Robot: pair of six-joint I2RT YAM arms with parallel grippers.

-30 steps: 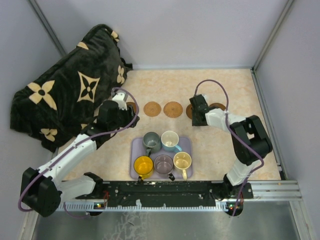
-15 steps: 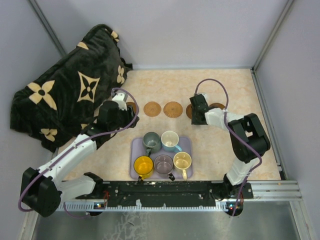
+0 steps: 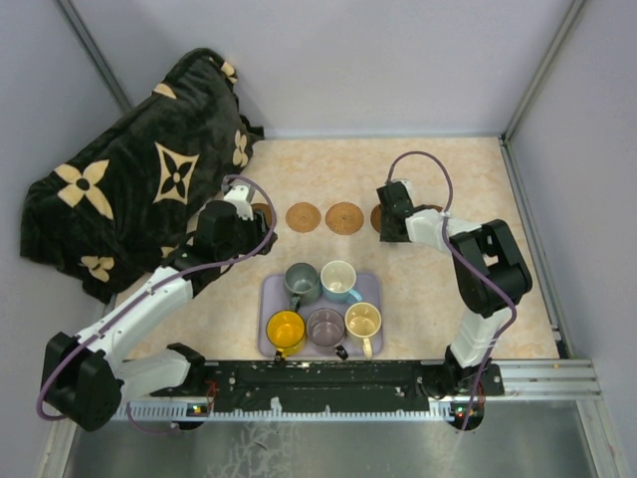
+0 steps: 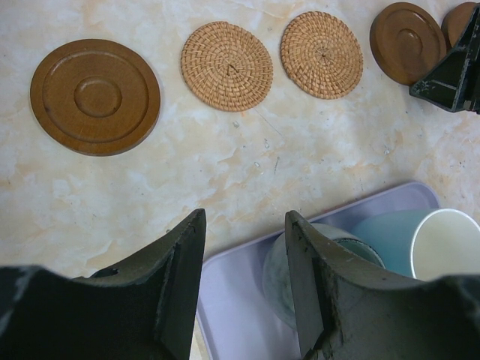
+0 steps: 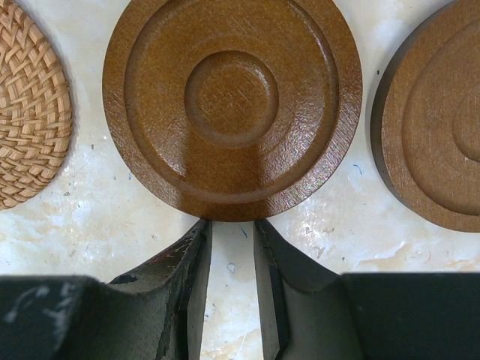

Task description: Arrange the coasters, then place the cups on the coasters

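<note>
Five coasters lie in a row on the table: a dark wooden coaster [image 4: 95, 96], two woven ones [image 4: 227, 65] [image 4: 322, 54], another dark one [image 5: 232, 105], and a further dark one [image 5: 435, 142] at the right end. My right gripper [image 5: 232, 223] is narrowly open with nothing between its fingers, and its tips touch the near rim of the dark coaster. My left gripper [image 4: 245, 225] hangs open over the table beyond the tray's far left corner, where the grey-green cup [image 4: 315, 262] stands. The light blue [image 3: 339, 281], yellow [image 3: 286, 332], purple-grey [image 3: 325, 327] and cream [image 3: 363, 322] cups also stand on the tray.
The lavender tray [image 3: 372, 288] sits near the arms' bases. A black blanket with tan flowers [image 3: 139, 179] is heaped at the far left. Grey walls close off the far side and both flanks of the table.
My right gripper has moved slightly farther from the bases and a little left, staying against the dark coaster's rim. The left arm has not moved.
</note>
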